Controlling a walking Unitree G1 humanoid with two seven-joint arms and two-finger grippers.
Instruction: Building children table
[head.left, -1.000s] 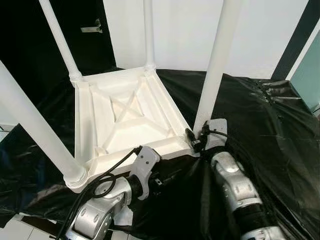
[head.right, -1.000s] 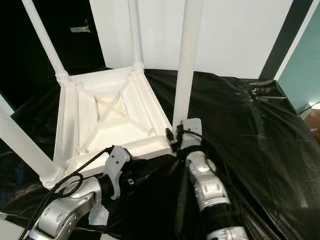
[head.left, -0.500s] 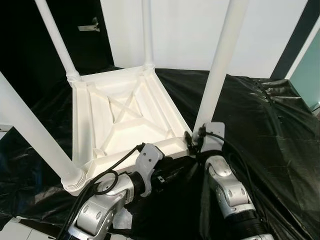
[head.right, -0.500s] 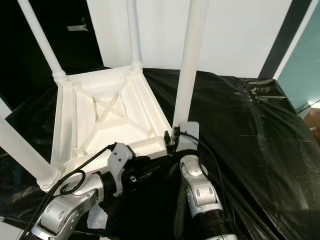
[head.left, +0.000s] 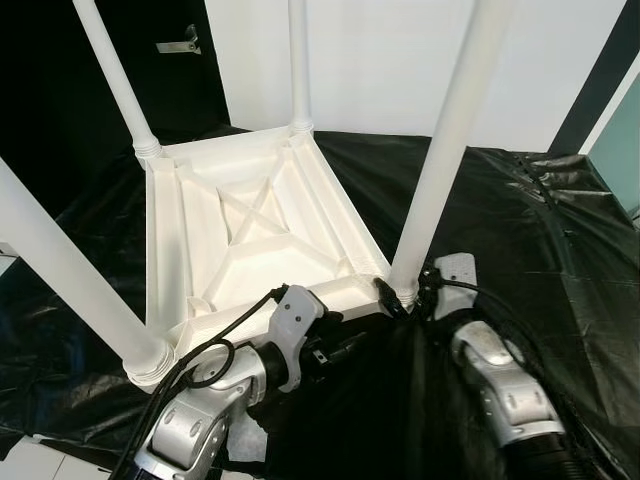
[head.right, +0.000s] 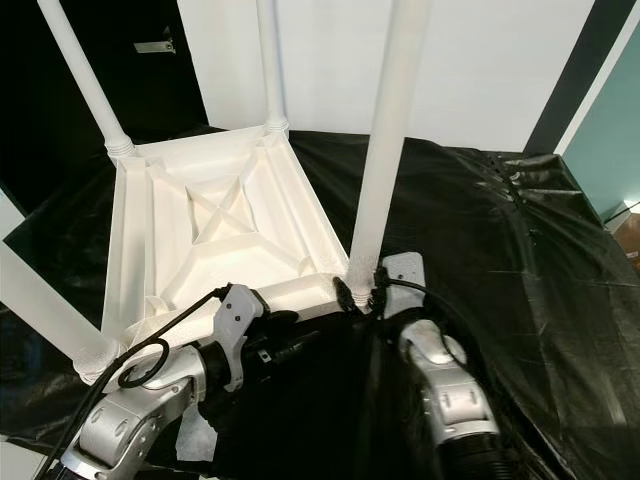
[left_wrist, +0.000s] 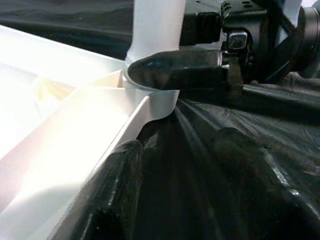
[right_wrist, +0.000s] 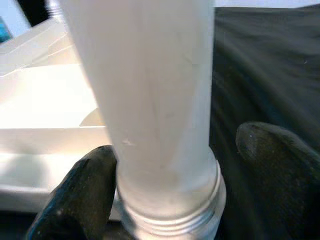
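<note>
A white plastic children's table (head.left: 250, 225) lies upside down on a black sheet (head.left: 520, 230), its legs pointing up. My right gripper (head.left: 405, 295) is at the base of the near right leg (head.left: 445, 150). In the right wrist view the leg (right_wrist: 150, 100) stands between the fingers: one finger (right_wrist: 85, 190) touches it and the other keeps a gap, so the gripper is open. My left gripper (head.left: 335, 345) reaches along the near rim (left_wrist: 75, 150) toward that corner, open, with only black sheet between its fingers (left_wrist: 240, 170).
The other legs rise at the near left (head.left: 70, 270), far left (head.left: 120, 80) and far middle (head.left: 298, 60). A white wall (head.left: 380, 60) and a dark doorway (head.left: 60, 100) lie behind. White paper (head.left: 240, 440) lies under my left arm.
My right forearm has swung out to the right while its gripper stayed at the leg's base. The left arm has barely moved. The camera has shifted a little.
</note>
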